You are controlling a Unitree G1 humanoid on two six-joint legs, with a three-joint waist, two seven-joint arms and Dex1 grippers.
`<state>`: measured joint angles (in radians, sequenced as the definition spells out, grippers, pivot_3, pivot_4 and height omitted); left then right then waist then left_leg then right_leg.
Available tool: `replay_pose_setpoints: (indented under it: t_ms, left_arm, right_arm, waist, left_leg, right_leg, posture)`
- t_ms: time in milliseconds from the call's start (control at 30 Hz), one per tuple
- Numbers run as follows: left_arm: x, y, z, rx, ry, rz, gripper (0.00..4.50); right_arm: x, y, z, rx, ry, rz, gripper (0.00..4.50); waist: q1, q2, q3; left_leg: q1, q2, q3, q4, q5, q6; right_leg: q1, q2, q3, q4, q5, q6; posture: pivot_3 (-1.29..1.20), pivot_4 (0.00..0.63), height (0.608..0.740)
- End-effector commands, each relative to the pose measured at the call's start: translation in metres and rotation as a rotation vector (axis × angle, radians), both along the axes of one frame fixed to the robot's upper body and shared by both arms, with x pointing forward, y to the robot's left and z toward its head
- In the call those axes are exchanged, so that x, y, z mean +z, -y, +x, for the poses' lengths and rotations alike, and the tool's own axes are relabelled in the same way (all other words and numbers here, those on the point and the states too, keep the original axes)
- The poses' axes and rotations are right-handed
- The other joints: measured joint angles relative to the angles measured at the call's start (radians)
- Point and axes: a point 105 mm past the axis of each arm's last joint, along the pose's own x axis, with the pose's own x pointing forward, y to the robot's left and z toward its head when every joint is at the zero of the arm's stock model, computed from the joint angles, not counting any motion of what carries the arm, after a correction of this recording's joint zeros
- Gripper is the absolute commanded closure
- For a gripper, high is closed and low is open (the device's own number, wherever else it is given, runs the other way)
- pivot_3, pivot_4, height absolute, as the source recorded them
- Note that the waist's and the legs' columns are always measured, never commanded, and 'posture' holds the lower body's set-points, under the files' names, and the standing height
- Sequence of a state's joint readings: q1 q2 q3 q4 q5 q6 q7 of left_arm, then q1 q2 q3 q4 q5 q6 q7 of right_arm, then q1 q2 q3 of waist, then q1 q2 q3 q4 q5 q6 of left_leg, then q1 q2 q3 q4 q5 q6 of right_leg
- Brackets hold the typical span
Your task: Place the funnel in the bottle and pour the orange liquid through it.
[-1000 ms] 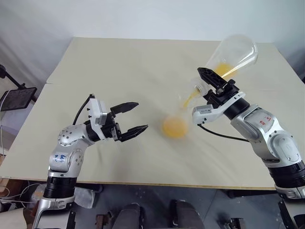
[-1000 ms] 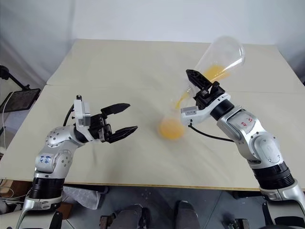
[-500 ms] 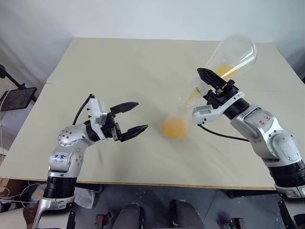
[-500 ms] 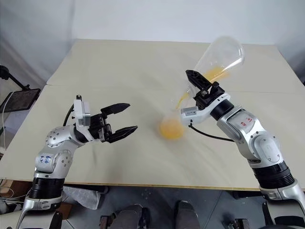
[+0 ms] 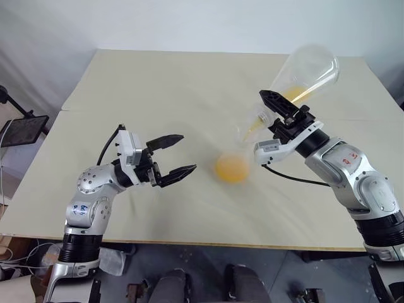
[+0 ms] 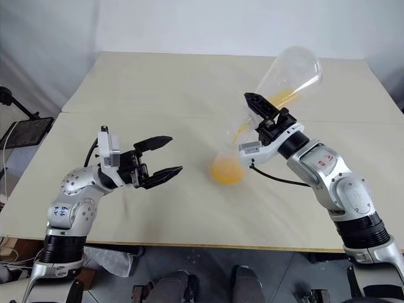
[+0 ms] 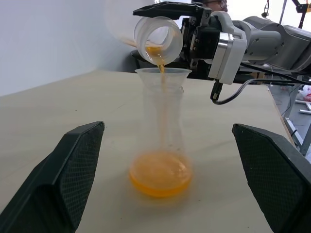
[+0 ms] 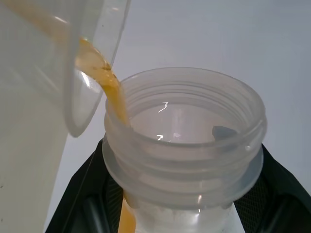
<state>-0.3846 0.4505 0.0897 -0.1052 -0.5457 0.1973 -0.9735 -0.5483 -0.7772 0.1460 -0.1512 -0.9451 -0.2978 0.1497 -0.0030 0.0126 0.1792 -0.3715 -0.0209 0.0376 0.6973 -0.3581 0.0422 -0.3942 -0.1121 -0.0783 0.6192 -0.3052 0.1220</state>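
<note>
The bottle [image 5: 235, 161], a cloudy cone-shaped flask, stands mid-table with a pool of orange liquid [image 5: 231, 168] in its base. The small funnel [image 7: 163, 73] sits in its neck. Above it my right gripper [image 5: 268, 113] is shut on the neck of a glossier clear flask [image 5: 306, 69], tipped mouth-down. A thin orange stream [image 7: 162, 60] falls from that mouth into the funnel. The right wrist view shows the held flask's ribbed neck [image 8: 184, 145] between my fingers. My left gripper [image 5: 187, 153] hangs open to the left of the bottle, apart from it and holding nothing.
The beige table [image 5: 158, 82] stretches far back and to both sides, with a seam running across it. A black tablet on a stand [image 5: 22, 129] sits off the table's left edge. The front edge lies just below my arms.
Both arms have kept still. The pour goes on: the orange streak left in the tipped flask has thinned a little.
</note>
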Motion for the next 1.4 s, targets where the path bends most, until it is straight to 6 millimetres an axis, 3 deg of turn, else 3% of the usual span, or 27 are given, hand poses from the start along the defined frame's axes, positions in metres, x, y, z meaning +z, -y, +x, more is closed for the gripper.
replay_pose_setpoints:
  t_ms: [33,1400]
  left_arm:
    - [0.006,0.001,-0.003,-0.005,0.042,-0.004,0.00]
    - [0.007,0.004,-0.002,-0.013,0.041,-0.013,0.00]
  right_arm:
    - [0.018,0.001,-0.006,0.009,0.080,0.007,2.01]
    - [0.031,0.002,-0.010,0.010,0.143,-0.001,2.01]
  waist:
    - [0.000,0.000,0.000]
    - [0.000,0.000,0.000]
  left_leg:
    - [0.000,0.000,0.000,0.000,0.000,0.000]
    - [0.000,0.000,0.000,0.000,0.000,0.000]
  right_leg:
    - [0.000,0.000,0.000,0.000,0.000,0.000]
    - [0.000,0.000,0.000,0.000,0.000,0.000]
  posture:
    - [0.00,0.150,0.740]
    - [0.00,0.150,0.740]
